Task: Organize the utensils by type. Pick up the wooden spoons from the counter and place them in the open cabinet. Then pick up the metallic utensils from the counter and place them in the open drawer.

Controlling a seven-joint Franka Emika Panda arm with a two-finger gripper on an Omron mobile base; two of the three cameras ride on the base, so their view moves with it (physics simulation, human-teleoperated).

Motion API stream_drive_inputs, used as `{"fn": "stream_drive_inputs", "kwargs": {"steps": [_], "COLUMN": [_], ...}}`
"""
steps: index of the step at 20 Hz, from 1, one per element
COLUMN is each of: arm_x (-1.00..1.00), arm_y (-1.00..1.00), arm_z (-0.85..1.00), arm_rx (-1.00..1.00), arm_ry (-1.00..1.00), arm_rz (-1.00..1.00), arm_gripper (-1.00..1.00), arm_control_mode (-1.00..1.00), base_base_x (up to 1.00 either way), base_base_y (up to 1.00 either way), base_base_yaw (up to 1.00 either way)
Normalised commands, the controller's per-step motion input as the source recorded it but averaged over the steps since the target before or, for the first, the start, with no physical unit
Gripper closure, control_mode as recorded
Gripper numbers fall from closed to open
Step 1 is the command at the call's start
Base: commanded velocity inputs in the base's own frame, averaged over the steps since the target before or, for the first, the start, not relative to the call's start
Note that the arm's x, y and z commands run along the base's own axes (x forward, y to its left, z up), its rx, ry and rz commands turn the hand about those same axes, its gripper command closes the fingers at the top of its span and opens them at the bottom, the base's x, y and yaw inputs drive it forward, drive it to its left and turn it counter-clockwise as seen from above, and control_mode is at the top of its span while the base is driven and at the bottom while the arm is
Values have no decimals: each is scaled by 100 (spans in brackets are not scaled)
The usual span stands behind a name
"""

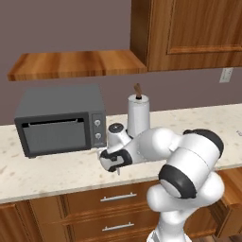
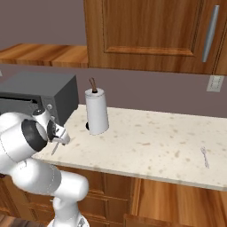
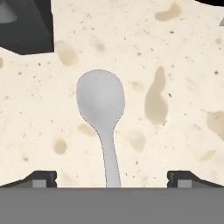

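A small silver spoon lies flat on the beige speckled counter, bowl away from the hand and thin handle running back between the fingertips. My gripper hovers just above it, open, one dark fingertip on each side of the handle and neither touching it. From the base views the gripper hangs low over the counter's front edge, in front of the microwave. The open drawer sticks out below the counter at the right. A wooden shelf floor runs to the left of the wall cabinets. The wooden spoons are out of view.
A dark grey microwave stands at the back left, its corner close to the spoon. A white paper towel roll stands behind the arm. A small silver fork lies far right on the counter.
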Motion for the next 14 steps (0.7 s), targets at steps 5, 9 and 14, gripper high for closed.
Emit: {"fn": "stream_drive_inputs", "kwargs": {"steps": [5, 9, 14], "arm_x": [28, 16, 5], "arm_y": [1, 0, 0], "arm_z": [-30, -31, -31], "arm_rx": [0, 0, 0], "arm_ry": [1, 2, 2], "arm_rz": [0, 0, 0], "arm_gripper": [-100, -100, -100], "arm_control_mode": [-100, -100, -100], "base_base_x": [0, 0, 0], "base_base_y": [0, 0, 0], "base_base_yaw": [0, 0, 0]}}
